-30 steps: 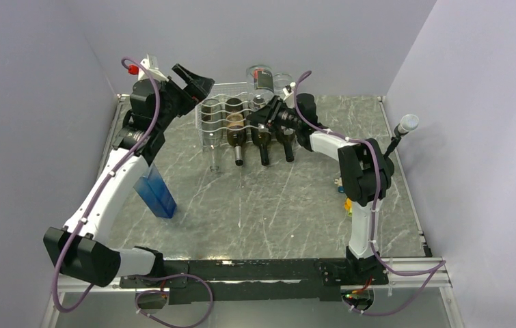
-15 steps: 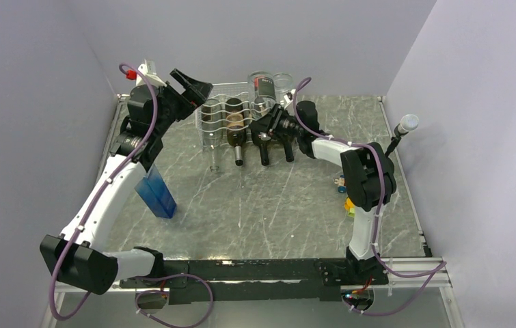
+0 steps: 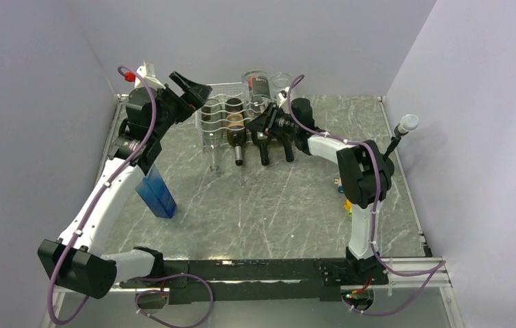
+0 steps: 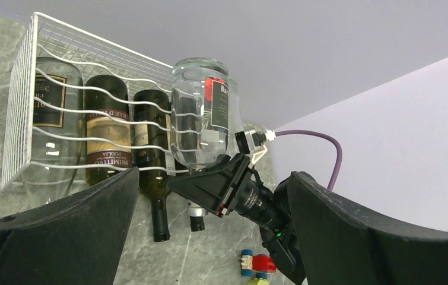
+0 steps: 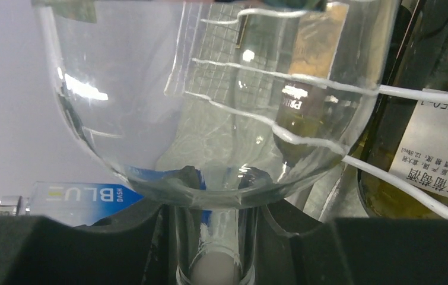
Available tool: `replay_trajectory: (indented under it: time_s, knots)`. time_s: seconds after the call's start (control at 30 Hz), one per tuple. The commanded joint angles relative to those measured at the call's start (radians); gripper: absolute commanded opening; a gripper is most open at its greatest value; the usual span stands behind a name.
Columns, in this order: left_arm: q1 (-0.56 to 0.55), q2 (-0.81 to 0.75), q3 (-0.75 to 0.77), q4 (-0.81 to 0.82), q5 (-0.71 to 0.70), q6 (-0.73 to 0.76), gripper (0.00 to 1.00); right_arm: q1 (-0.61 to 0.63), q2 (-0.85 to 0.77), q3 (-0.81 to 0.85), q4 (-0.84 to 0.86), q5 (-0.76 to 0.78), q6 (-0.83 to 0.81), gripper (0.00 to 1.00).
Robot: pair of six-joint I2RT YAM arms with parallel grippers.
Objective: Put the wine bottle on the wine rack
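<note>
At the right part of the white wire box-shaped wine rack [image 4: 19,101], we see the clear glass wine bottle with a red-and-black label [image 4: 200,113] lying among the upper wavy wires above the dark labelled bottles [image 4: 105,136]. Its neck is clamped between the right fingers [image 5: 79,249] and its base points away from them. The left wrist view gives us the whole bottle and its label, while the right wrist view shows just the rounded transparent shoulder and neck. The left fingers [image 4: 61,237] stand spread wide, grasping nothing, near the rack's left end.
</note>
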Motion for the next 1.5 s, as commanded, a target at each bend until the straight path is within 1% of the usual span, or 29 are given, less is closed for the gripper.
replay_trajectory:
  time_s: [0.0, 0.33, 0.63, 0.77, 0.9, 1.03, 1.2, 1.47]
  knots:
    - [0.002, -0.030, -0.007, 0.007, -0.007, 0.022, 0.99, 0.002, 0.026, 0.073, -0.032, -0.002, -0.034, 0.00]
    - [0.002, -0.033, -0.022, 0.007, -0.006, 0.027, 0.99, 0.001, 0.057, 0.110, -0.123, 0.012, -0.050, 0.00]
    - [0.003, -0.045, -0.033, 0.005, -0.006, 0.029, 0.99, 0.000, 0.052, 0.100, -0.114, 0.067, 0.032, 0.00]
    - [0.002, -0.050, -0.032, 0.004, -0.007, 0.029, 0.99, 0.001, 0.033, 0.103, -0.128, 0.133, 0.043, 0.00]
    - [0.002, -0.054, -0.031, -0.002, -0.037, 0.030, 0.99, 0.003, 0.011, 0.136, -0.193, 0.217, 0.019, 0.00]
    - [0.002, -0.059, -0.034, -0.004, -0.039, 0.031, 0.99, 0.013, -0.010, 0.209, -0.319, 0.319, -0.052, 0.00]
    - [0.002, -0.065, -0.038, -0.005, -0.043, 0.032, 0.99, 0.039, -0.040, 0.285, -0.479, 0.485, -0.161, 0.00]
    - [0.002, -0.068, -0.041, -0.001, -0.042, 0.029, 0.99, 0.056, -0.045, 0.370, -0.643, 0.650, -0.254, 0.00]
